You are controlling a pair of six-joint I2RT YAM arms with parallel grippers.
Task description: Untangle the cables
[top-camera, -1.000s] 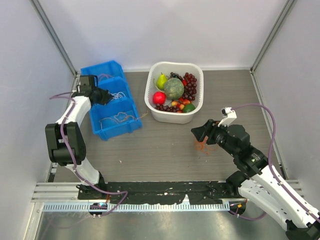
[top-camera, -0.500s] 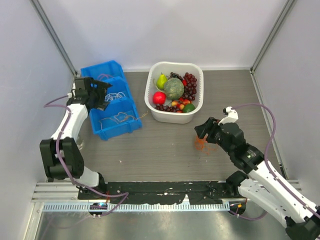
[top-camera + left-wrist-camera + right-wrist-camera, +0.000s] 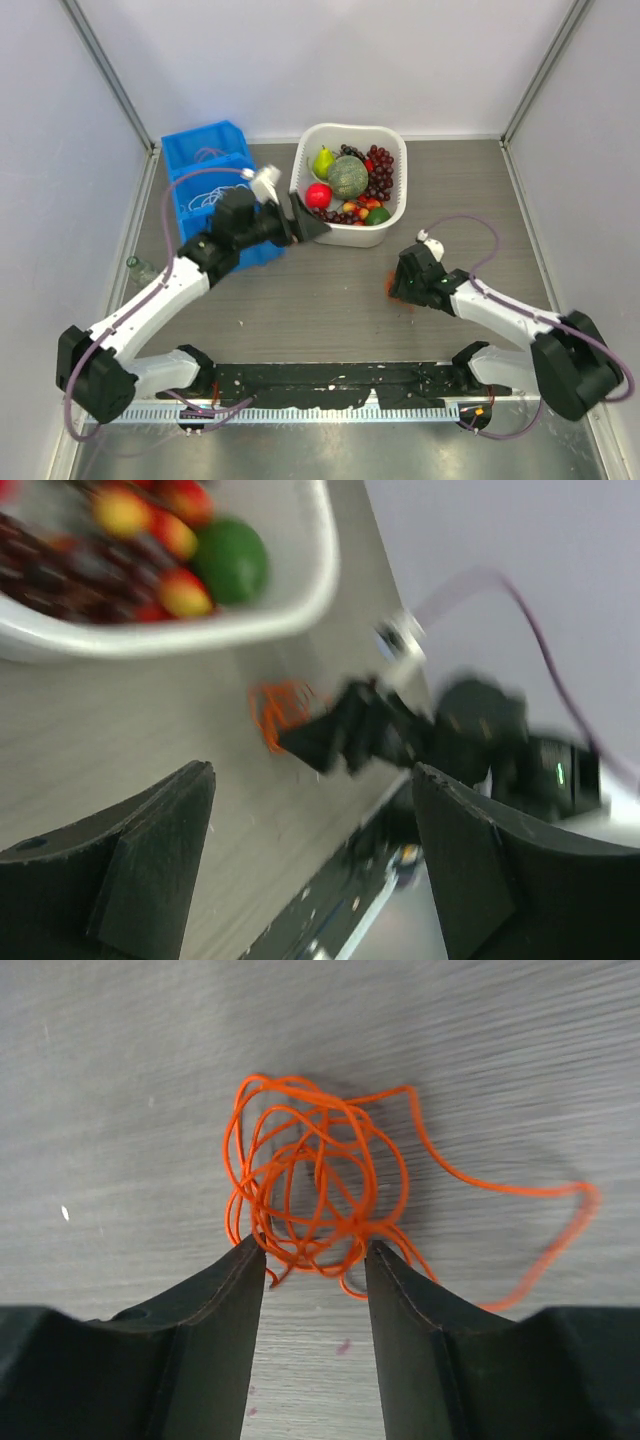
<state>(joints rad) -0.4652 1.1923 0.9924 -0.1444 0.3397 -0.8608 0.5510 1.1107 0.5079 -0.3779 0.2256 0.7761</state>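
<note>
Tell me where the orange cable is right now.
In the top view the orange cable lies tangled right of centre, just below the white fruit basket, at the tips of the right gripper.

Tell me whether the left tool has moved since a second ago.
Yes. The left tool has swung right, from over the blue bin to the front left corner of the white fruit basket.

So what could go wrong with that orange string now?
The orange cable is a tight ball of loops, and the right arm's jaws stand either side of its near edge. Closing there could pinch several loops together and pull the tangle tighter. One end trails out loose, so it might snag when lifted. The left arm's jaws are open right beside the fruit basket and could bump it.
</note>
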